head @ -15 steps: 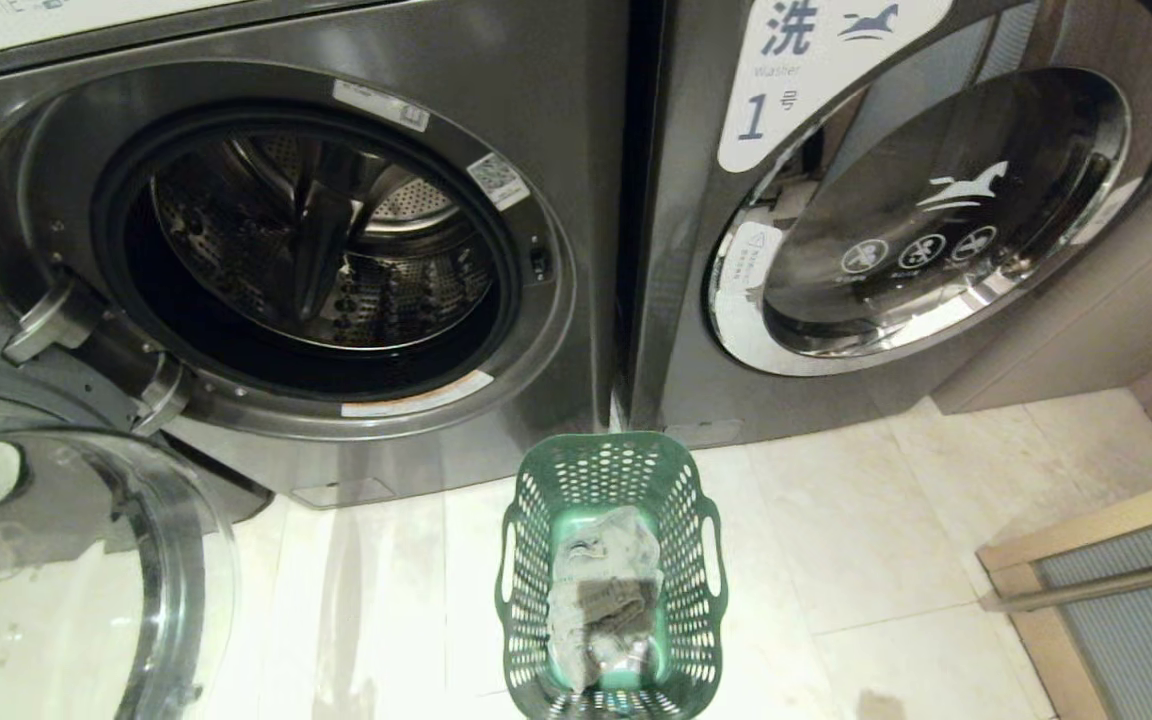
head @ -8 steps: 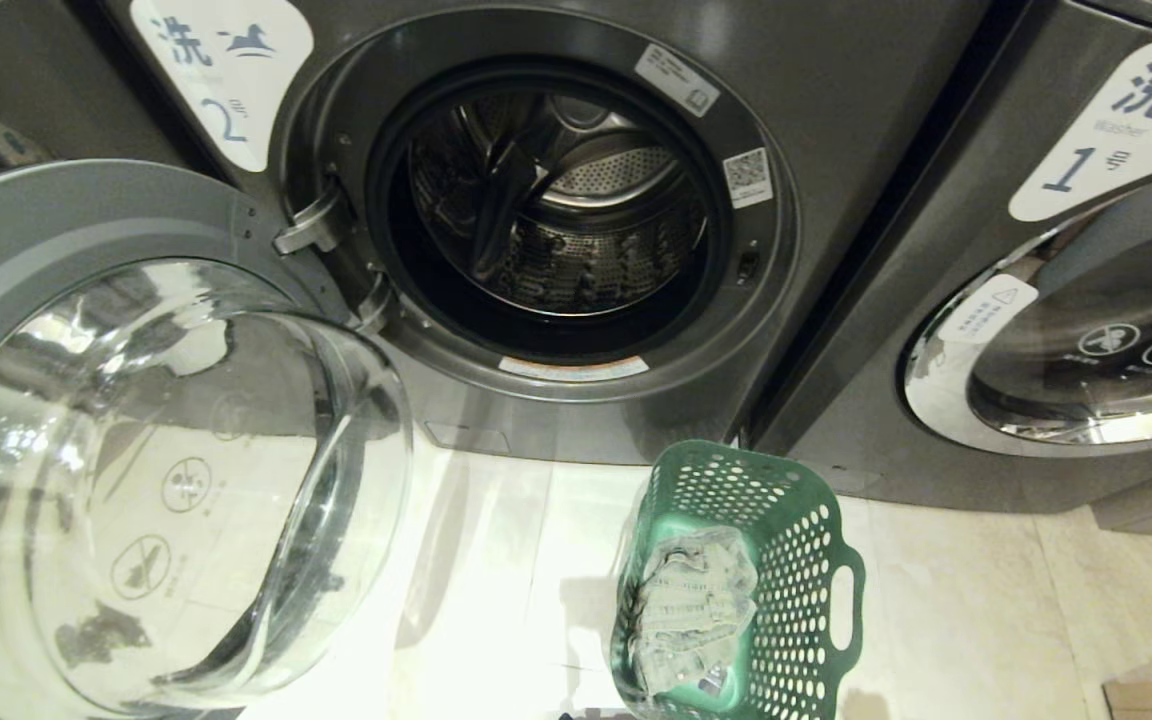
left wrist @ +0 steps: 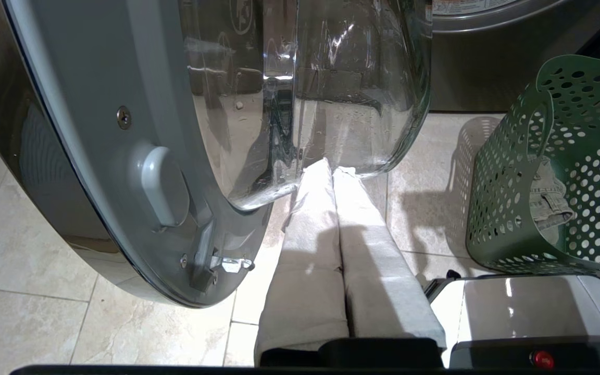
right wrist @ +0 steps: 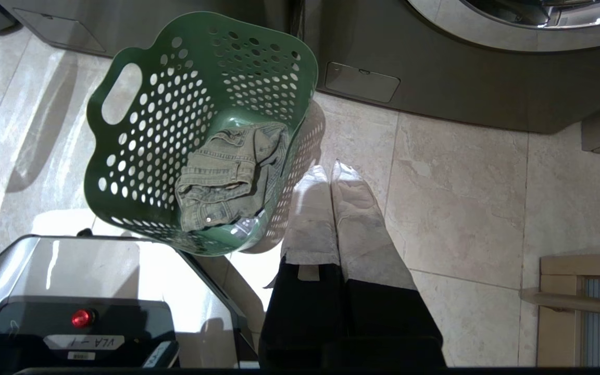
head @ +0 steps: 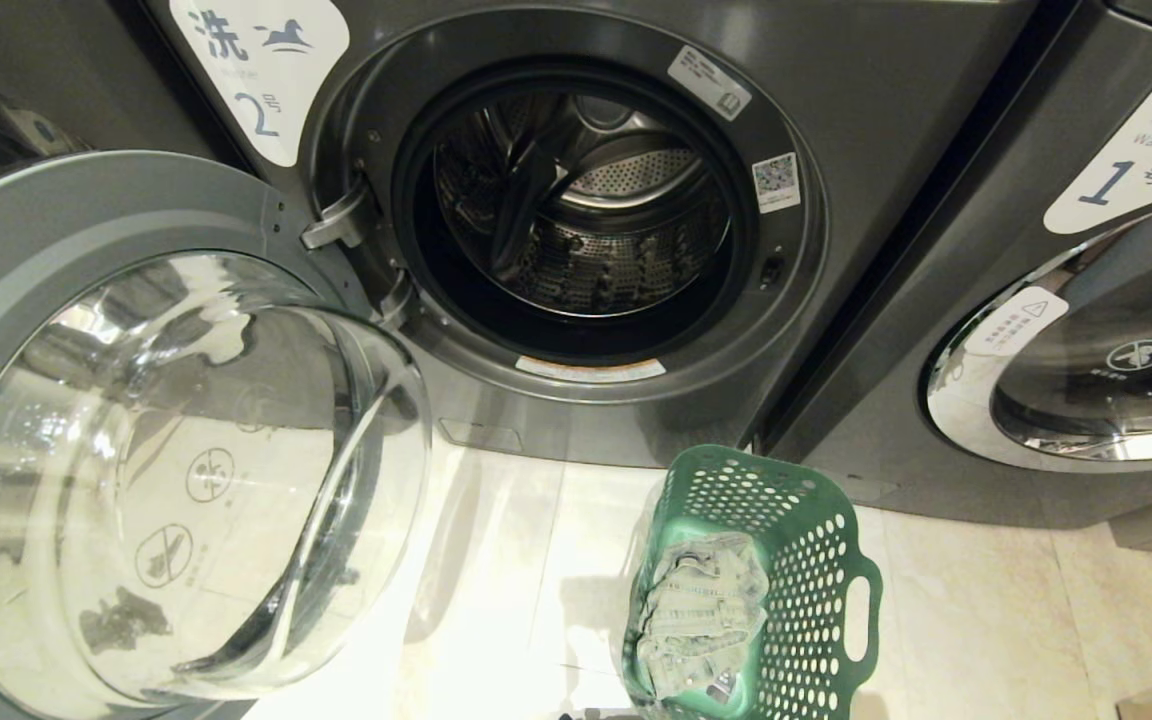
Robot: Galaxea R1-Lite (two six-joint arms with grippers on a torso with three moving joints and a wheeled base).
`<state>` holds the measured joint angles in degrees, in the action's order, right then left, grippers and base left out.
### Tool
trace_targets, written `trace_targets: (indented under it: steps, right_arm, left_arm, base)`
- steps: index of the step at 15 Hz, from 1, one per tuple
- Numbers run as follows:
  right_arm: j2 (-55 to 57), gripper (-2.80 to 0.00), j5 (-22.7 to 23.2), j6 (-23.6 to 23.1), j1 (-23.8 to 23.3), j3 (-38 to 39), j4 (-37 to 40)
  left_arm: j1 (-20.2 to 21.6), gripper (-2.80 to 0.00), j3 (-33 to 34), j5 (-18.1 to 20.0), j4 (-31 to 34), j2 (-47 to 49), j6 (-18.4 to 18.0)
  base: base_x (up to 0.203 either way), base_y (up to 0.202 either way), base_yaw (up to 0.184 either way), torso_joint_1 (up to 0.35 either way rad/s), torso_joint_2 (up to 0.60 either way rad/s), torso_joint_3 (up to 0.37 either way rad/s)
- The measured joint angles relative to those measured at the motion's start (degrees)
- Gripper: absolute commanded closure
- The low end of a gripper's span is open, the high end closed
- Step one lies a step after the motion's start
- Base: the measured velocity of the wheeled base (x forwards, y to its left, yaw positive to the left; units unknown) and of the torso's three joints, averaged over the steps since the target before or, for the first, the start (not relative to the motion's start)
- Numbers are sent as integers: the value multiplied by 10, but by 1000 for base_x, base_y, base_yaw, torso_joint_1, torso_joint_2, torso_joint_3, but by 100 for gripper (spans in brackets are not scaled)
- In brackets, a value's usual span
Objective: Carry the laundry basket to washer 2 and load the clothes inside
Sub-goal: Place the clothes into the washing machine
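Closest to me is my own base [right wrist: 71, 291], the shiny grey deck with the little red light on it, sitting right behind the laundry basket [head: 816, 560]. Both arms are just hanging low over the tile. My left gripper [left wrist: 334, 174] has its padded fingers pressed flat together with nothing between them, tips right up near the bottom of the open door's glass bowl [head: 196, 470]. Right gripper [right wrist: 331, 174] is the same deal, pinched closed and empty, hovering above the floor [right wrist: 461, 182] just beside the basket wall.

The basket stands upright on the tile between the two arms, a bit tilted in the head view, and the clothes [head: 701, 610] are bunched up at the bottom of it. From the right wrist cam they look like folded greenish denim.

Just past the basket is washer 2 [head: 636, 420], door swung wide open to the left so the steel drum [head: 586, 220] is fully exposed and looks bare inside. The "2" label [head: 261, 70] sits up top left of the opening. To the right is the twin machine marked 1 [head: 1126, 170], door closed.
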<state>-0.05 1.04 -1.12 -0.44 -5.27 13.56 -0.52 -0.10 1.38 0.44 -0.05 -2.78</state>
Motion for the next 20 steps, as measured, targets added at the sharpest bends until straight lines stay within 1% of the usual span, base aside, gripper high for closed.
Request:
trace_targets:
  steps: [15, 20]
  right_arm:
    - [0, 0, 0, 0, 0, 0, 0]
    - [0, 0, 0, 0, 0, 0, 0]
  left_arm:
    - [0, 0, 0, 0, 0, 0, -1]
    - [0, 0, 0, -1, 0, 0, -1]
  base:
    - [0, 0, 0, 0, 0, 0]
    - [1, -10, 160, 4, 2, 3]
